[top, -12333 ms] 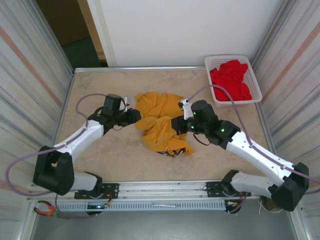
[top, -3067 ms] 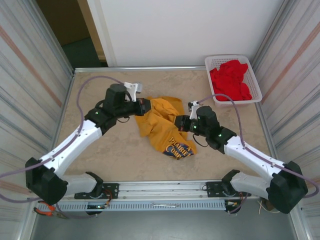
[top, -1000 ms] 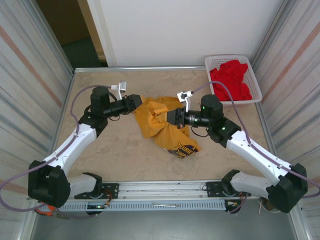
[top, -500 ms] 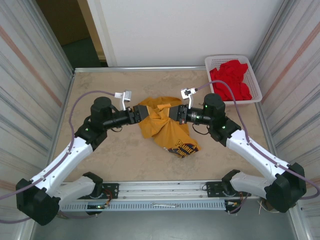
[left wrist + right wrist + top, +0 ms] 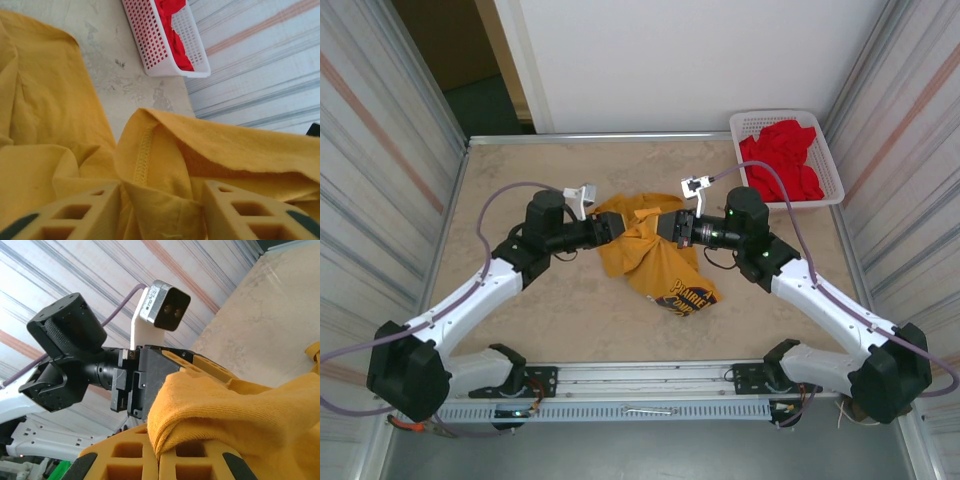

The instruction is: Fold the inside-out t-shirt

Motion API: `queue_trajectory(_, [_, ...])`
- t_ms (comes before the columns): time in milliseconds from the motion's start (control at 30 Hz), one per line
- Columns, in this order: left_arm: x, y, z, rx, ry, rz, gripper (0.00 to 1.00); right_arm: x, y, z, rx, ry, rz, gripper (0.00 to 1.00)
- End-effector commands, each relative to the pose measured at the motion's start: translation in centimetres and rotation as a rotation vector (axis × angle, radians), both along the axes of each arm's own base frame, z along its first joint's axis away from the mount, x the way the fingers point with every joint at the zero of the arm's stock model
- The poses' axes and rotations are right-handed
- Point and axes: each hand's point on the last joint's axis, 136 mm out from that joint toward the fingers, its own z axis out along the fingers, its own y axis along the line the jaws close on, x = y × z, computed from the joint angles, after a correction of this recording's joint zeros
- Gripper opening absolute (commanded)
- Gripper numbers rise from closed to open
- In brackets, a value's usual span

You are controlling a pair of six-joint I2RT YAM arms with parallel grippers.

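The inside-out t-shirt (image 5: 645,250) is a mustard-yellow bunch at mid table, with a dark print showing at its near end (image 5: 685,298). Its upper edge is lifted between the two grippers, which face each other. My left gripper (image 5: 611,228) comes in from the left. In the left wrist view a seamed fold of the t-shirt (image 5: 165,200) fills the gap between its fingers (image 5: 75,215) and touches both. My right gripper (image 5: 665,228) is shut on a hem of the t-shirt (image 5: 215,410), pinched where its fingers (image 5: 120,457) meet. The left arm's wrist (image 5: 145,375) stands just beyond that hem.
A white basket (image 5: 825,150) holding red garments (image 5: 780,158) stands at the back right corner, and is also seen as basket (image 5: 155,55) from the left wrist. Striped walls close in both sides. Bare tabletop (image 5: 520,180) lies left of and behind the shirt.
My left gripper opened wide, pushed right into the shirt's raised edge and is closing round a fold. The right gripper kept its hold and lifted slightly toward the left one.
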Motion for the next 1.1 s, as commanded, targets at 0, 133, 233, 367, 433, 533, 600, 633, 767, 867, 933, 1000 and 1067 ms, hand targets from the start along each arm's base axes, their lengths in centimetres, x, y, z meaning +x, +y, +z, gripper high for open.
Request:
queue_trajectory(0, [0.1, -0.6, 2.2, -0.053, -0.076, -0.031, 0.12, 0.7, -0.3, -0.2, 0.010, 0.003, -0.037, 0.00])
queue_trajectory(133, [-0.2, -0.2, 3.6, -0.061, -0.115, -0.021, 0.00, 2.2, -1.2, -1.9, -0.023, 0.034, -0.106, 0.00])
queue_trajectory(233, [-0.3, 0.4, 6.1, -0.083, -0.178, -0.007, 0.00, 4.1, -2.7, -4.3, -0.046, 0.100, -0.197, 0.00])
queue_trajectory(367, [-0.4, 1.1, 10.0, -0.141, -0.287, -0.020, 0.00, 6.5, -5.5, -8.2, -0.115, 0.228, -0.354, 0.56])
queue_trajectory(433, [-0.8, 1.1, 11.6, -0.176, -0.348, -0.049, 0.00, 6.6, -6.6, -9.1, -0.158, 0.258, -0.406, 0.62])
queue_trajectory(533, [-1.7, 0.9, 12.9, -0.192, -0.416, -0.102, 0.00, 5.6, -7.6, -8.0, -0.184, 0.236, -0.455, 0.64])
queue_trajectory(600, [-2.3, 0.7, 13.1, -0.203, -0.446, -0.135, 0.00, 4.9, -8.3, -6.7, -0.215, 0.204, -0.493, 0.66])
queue_trajectory(633, [-2.5, 0.6, 13.0, -0.206, -0.454, -0.152, 0.00, 4.4, -8.6, -5.8, -0.229, 0.178, -0.509, 0.67])
queue_trajectory(767, [-3.5, 0.3, 12.6, -0.232, -0.475, -0.213, 0.00, 3.2, -7.8, -3.0, -0.286, 0.088, -0.486, 0.71])
queue_trajectory(867, [-4.2, 0.0, 12.4, -0.250, -0.478, -0.258, 0.00, 2.7, -6.5, -2.1, -0.365, 0.023, -0.446, 0.72])
queue_trajectory(933, [-4.6, -0.1, 12.1, -0.255, -0.470, -0.280, 0.00, 2.8, -5.5, -2.3, -0.409, -0.003, -0.414, 0.74])
queue_trajectory(1000, [-5.0, -0.2, 11.8, -0.257, -0.458, -0.292, 0.00, 2.9, -4.3, -2.3, -0.432, -0.021, -0.379, 0.76])
queue_trajectory(1067, [-5.2, -0.2, 11.5, -0.255, -0.449, -0.298, 0.00, 3.0, -3.2, -2.5, -0.446, -0.035, -0.345, 0.77])
